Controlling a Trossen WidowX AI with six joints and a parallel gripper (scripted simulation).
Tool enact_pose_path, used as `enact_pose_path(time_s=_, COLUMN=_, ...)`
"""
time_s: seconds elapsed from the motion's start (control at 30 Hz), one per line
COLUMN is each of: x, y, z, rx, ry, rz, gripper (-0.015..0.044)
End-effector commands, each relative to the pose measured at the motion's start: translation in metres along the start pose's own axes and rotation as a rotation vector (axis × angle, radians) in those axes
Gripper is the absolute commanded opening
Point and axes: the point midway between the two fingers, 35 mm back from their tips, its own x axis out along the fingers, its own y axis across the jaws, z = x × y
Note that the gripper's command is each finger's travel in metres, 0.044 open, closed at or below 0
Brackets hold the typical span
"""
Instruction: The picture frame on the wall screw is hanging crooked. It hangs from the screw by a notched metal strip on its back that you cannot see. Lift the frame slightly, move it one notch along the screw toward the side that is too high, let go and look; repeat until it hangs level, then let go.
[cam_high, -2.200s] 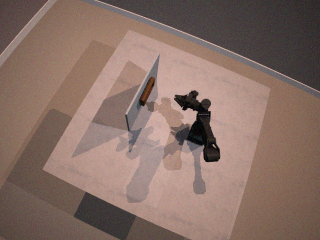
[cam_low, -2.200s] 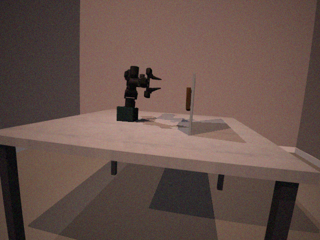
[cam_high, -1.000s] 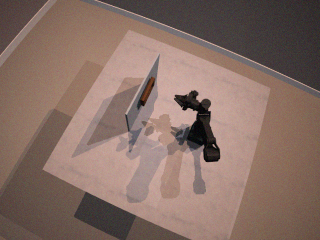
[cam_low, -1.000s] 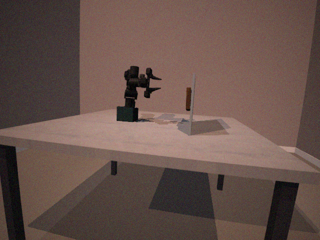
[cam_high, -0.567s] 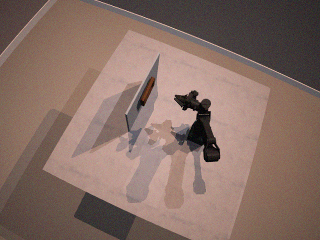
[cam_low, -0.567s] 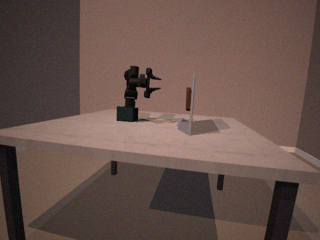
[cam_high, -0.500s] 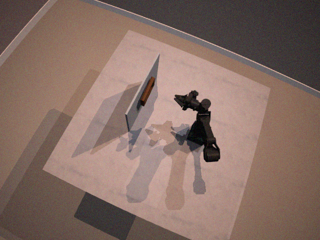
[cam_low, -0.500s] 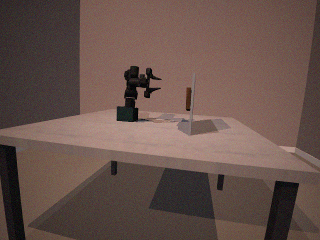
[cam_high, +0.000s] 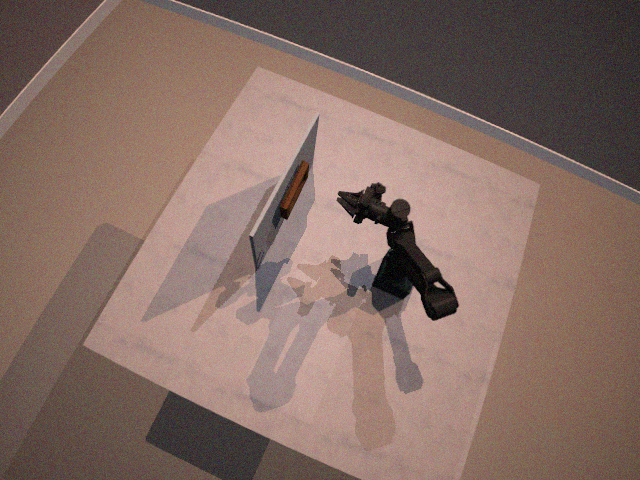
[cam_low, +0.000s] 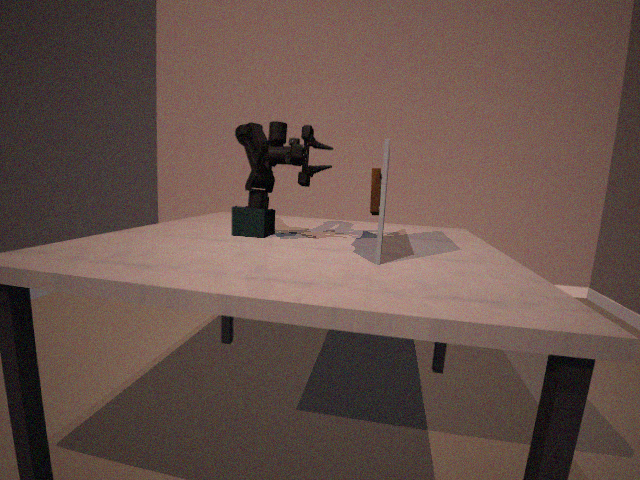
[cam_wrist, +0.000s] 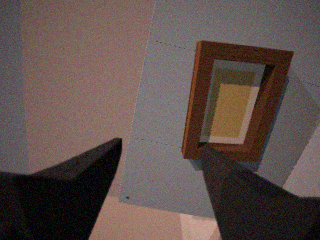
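The brown picture frame (cam_high: 294, 190) (cam_low: 375, 190) (cam_wrist: 198, 100) hangs on the grey upright wall panel (cam_high: 311, 144) (cam_low: 383, 206) (cam_wrist: 165, 90). In the rolled wrist view its long edges are not quite parallel to the panel's edge, so it looks slightly crooked; the right side seems the higher one. A yellow picture with a pale border shows inside. The screw and notched strip are hidden. My gripper (cam_high: 338, 197) (cam_low: 331, 157) (cam_wrist: 162, 148) is open and empty, facing the panel with a gap before the frame. One fingertip overlaps a frame corner in the wrist view, without touching.
The panel stands upright on the pale table (cam_high: 444, 206) (cam_low: 206, 273). The arm's dark green base (cam_high: 391, 279) (cam_low: 252, 221) stands on the same table, facing the frame's side of the panel. Shadows of the arm and panel fall across the table top.
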Motion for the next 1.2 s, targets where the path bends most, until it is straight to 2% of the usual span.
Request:
enact_pose_path(time_s=0.0, x=0.023, y=0.009, z=-0.004, rx=-0.009, ry=-0.006, rz=0.006, gripper=0.026)
enact_pose_path(time_s=0.33, x=0.025, y=0.008, z=-0.005, rx=-0.009, ry=-0.006, rz=0.005, gripper=0.026)
enact_pose_path(time_s=0.7, x=0.031, y=-0.046, z=-0.005, rx=0.001, ry=-0.004, rz=-0.01, gripper=0.026)
enact_pose_path(time_s=0.9, x=0.032, y=-0.052, z=-0.006, rx=0.002, ry=-0.003, rz=-0.012, gripper=0.026)
enact_pose_path(time_s=1.03, x=0.057, y=-0.05, z=-0.003, rx=-0.002, ry=-0.004, rz=-0.004, gripper=0.026)
enact_pose_path(time_s=1.17, x=0.101, y=-0.05, z=-0.005, rx=-0.007, ry=-0.006, rz=0.009, gripper=0.026)
